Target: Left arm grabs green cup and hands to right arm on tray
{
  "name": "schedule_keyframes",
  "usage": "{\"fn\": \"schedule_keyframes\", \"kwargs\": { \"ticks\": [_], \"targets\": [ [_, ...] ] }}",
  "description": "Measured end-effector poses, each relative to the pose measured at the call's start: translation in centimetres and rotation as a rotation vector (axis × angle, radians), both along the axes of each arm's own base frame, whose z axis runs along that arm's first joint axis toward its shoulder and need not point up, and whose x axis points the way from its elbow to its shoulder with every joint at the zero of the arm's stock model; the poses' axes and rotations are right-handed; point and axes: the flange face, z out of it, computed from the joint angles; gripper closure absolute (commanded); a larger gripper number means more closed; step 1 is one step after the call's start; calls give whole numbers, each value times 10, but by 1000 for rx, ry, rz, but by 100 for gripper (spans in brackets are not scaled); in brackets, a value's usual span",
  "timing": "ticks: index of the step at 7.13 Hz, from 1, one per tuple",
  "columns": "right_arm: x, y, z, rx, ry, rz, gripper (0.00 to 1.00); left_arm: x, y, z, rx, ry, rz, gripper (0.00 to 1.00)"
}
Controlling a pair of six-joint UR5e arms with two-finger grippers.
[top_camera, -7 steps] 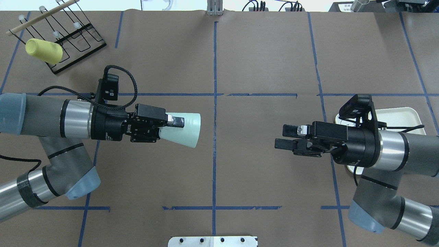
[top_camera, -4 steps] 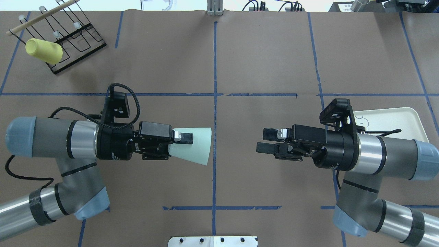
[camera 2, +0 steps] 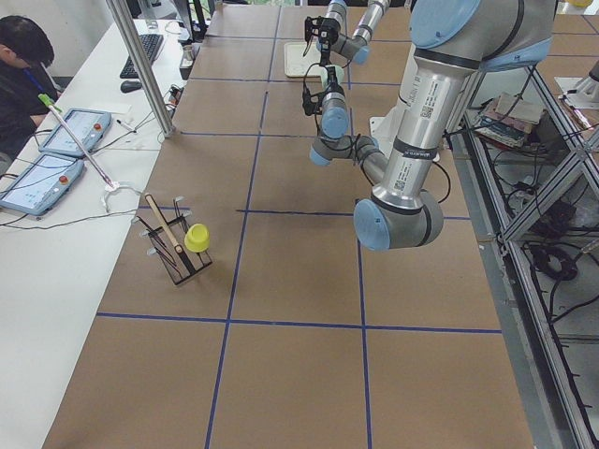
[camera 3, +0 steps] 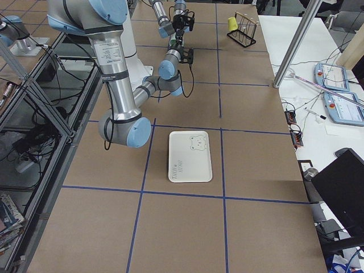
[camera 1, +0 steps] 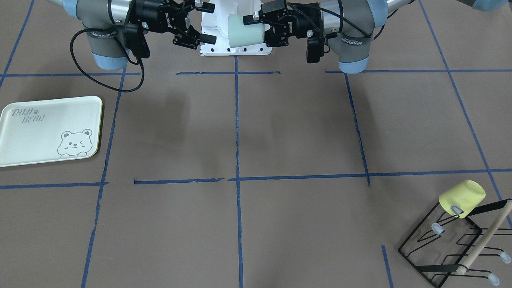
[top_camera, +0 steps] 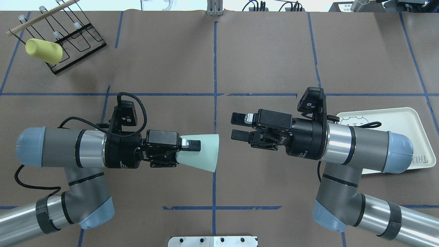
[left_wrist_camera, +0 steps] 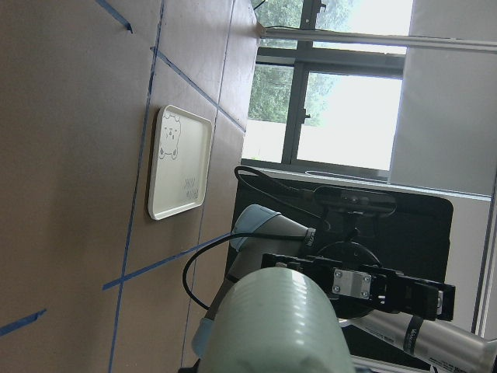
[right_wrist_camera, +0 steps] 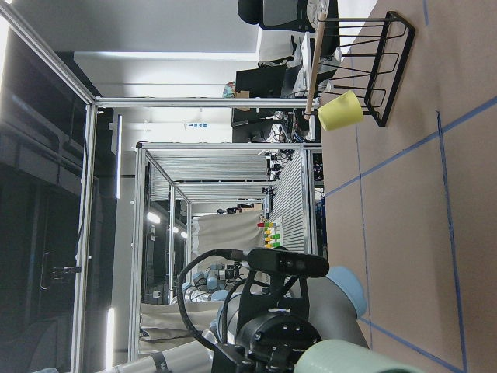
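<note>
L claw [top_camera: 192, 150]: clamped on the narrow base end of the green cup [top_camera: 205, 152]. One finger shows on top of the wall in the overhead view, the other is hidden under it. Cup hangs on its side in the air, wide rim pointing away from my L palm, straight at my R claw [top_camera: 237, 127]. R claw: fingers apart, nothing btwn them, tips near the rim but not touching. Both claws sit nose to nose, approx level, either side of the blue tape line [top_camera: 215, 68].

Handling, my guess: thin smooth plastic, so v. light, prob slippery, and the wall likely gives a bit if squeezed hard near the open rim. Taper means a pinch can creep along the wall, so moderate force, no jerks. No handle, so the wall is the only hold. R gap looks narrower than the rim, so I'd not span the mouth. Better one R finger inside the mouth and one outside, on the wide half, clear of my L fingers. L should let go only once R has bitten.

Farther out: tray [top_camera: 411, 120] lies behind R claw, partly under R forearm, well apart from the cup. Far off to L claw's side, yellow cup [top_camera: 44, 50] hangs on the wire rack [top_camera: 82, 37], not part of this job
</note>
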Motion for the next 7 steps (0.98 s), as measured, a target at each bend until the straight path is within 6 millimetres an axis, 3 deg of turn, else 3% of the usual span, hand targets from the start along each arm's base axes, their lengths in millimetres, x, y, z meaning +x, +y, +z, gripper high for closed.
{"fn": "schedule_keyframes", "kwargs": {
  "ticks": [7],
  "targets": [
    [-26, 21, -2, -11, 22, -61, 7, 3, -1, 2, -4, -6, 2, 63]
  ]
}}
